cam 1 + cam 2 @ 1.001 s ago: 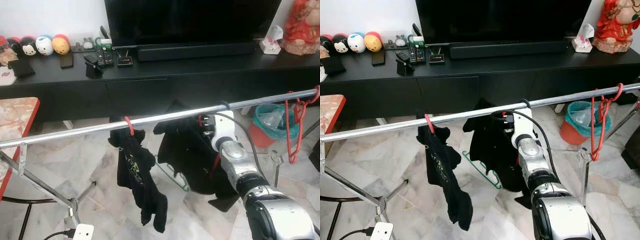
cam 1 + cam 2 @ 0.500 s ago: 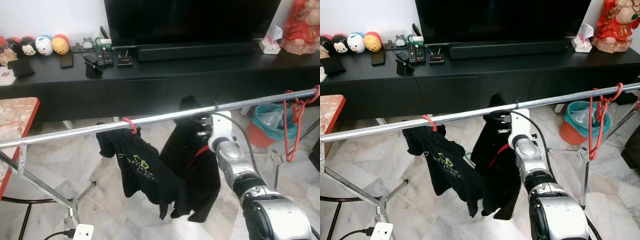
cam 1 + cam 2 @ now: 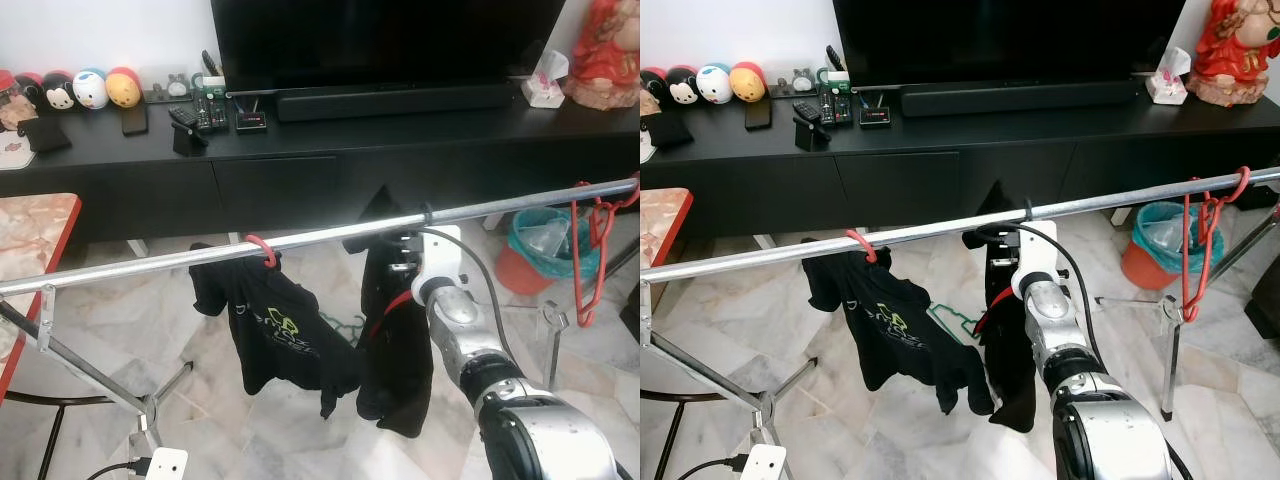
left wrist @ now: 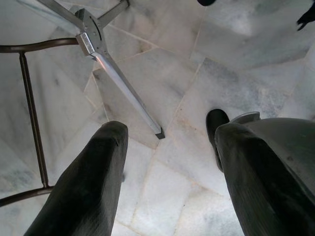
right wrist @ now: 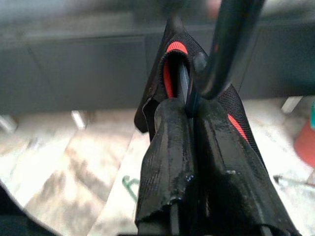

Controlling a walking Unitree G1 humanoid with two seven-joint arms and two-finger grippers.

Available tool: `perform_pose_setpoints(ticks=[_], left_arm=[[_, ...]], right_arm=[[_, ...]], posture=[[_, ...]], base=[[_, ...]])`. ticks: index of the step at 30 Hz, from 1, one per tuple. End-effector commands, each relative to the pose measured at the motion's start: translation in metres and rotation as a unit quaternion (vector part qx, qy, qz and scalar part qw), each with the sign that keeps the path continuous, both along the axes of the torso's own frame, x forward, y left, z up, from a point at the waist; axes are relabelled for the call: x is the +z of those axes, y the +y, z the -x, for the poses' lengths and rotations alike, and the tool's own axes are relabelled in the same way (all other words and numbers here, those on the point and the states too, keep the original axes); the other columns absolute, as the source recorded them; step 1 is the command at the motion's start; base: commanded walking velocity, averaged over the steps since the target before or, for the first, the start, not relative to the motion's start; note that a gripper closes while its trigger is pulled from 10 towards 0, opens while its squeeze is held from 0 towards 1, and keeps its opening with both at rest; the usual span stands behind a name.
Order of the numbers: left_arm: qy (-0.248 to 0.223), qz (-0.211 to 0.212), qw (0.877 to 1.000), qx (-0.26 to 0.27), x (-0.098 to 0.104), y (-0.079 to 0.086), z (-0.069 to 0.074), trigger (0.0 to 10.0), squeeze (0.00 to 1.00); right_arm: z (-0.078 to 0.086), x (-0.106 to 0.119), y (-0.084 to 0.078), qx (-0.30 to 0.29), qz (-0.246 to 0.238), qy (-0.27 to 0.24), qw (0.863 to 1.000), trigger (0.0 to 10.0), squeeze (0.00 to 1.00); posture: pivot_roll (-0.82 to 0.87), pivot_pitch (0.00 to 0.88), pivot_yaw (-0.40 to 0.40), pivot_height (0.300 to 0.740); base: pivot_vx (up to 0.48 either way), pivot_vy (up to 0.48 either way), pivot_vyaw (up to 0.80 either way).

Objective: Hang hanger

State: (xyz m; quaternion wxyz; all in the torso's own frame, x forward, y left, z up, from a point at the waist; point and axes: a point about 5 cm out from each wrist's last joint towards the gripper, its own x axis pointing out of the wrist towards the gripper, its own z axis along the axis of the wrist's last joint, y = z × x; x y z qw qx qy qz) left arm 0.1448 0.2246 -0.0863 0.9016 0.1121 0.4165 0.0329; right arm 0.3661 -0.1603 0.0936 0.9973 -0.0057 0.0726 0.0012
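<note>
I see the rail [image 3: 300, 240] running across, a red hanger [image 3: 258, 250] with a shirt [image 3: 275, 335] left of its middle. My right gripper [image 5: 189, 105] has its fingers [image 5: 170, 147] pinched on the black hanger [image 5: 194, 83] at the rail's middle, garment [image 3: 400, 340] hanging below. My left gripper [image 4: 167, 162] hangs spread wide over the floor [image 4: 216, 78].

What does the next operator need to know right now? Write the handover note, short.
Right gripper: shut on the black hanger carrying a black garment, its hook at the rail.
Left gripper: open, idle, pointing at the floor.
Done: a black shirt already hangs on the rail; spare red hangers hang at the rail's right end.
Left: confirm the hook sits over the rail, release, withdraw.
</note>
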Motion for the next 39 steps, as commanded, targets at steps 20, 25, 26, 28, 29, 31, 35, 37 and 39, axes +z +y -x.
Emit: perform_pose_setpoints(ticks=[20,25,26,28,29,31,35,37,39], left_arm=[[0.015,-0.001,1.0,-0.008,-0.004,-0.003,0.006,10.0,0.0],[0.006,0.001,1.0,-0.006,-0.003,-0.006,0.006,10.0,0.0],[0.006,0.0,1.0,-0.006,-0.003,-0.006,0.006,10.0,0.0],[0.007,-0.002,1.0,-0.004,-0.004,-0.007,0.005,10.0,0.0],[0.007,-0.003,1.0,-0.003,-0.004,-0.007,0.005,10.0,0.0],[0.009,-0.003,1.0,-0.004,-0.004,-0.007,0.006,10.0,0.0],[0.011,-0.003,1.0,-0.006,-0.004,-0.008,0.006,10.0,0.0],[0.013,-0.002,1.0,-0.008,-0.005,-0.009,0.006,10.0,0.0],[0.015,-0.001,1.0,-0.009,-0.005,-0.01,0.006,10.0,0.0]], right_arm=[[0.03,-0.005,-0.01,-0.024,-0.025,-0.11,0.993,10.0,0.0],[0.04,-0.012,-0.01,-0.018,-0.021,-0.116,0.993,10.0,0.0],[0.041,-0.012,-0.009,-0.017,-0.018,-0.116,0.993,10.0,0.0],[0.043,-0.013,-0.009,-0.014,-0.017,-0.118,0.993,10.0,0.0],[0.044,-0.014,-0.008,-0.013,-0.018,-0.118,0.993,10.0,0.0],[0.047,-0.016,-0.007,-0.011,-0.018,-0.118,0.993,10.0,0.0],[0.055,-0.024,-0.007,-0.007,-0.013,-0.105,0.994,10.0,0.0],[0.059,-0.032,-0.009,-0.009,-0.01,-0.092,0.996,10.0,0.0],[0.061,-0.036,-0.011,-0.013,-0.008,-0.083,0.996,10.0,0.0]], posture=[[0.01,0.09,0.001,0.74],[0.01,0.083,-0.005,0.74],[0.01,0.083,-0.005,0.74],[0.01,0.078,-0.009,0.74],[0.01,0.078,-0.009,0.74],[0.01,0.066,-0.011,0.74],[0.01,0.051,-0.011,0.74],[0.01,0.035,-0.012,0.74],[0.01,0.024,-0.014,0.74]], base=[[0.0,0.0,0.0],[0.0,0.0,0.0],[0.0,0.0,0.0],[0.0,0.0,0.0],[0.0,0.0,0.0],[0.0,0.0,0.0],[0.0,0.0,0.0],[0.0,0.0,0.0],[0.0,0.0,0.0]])
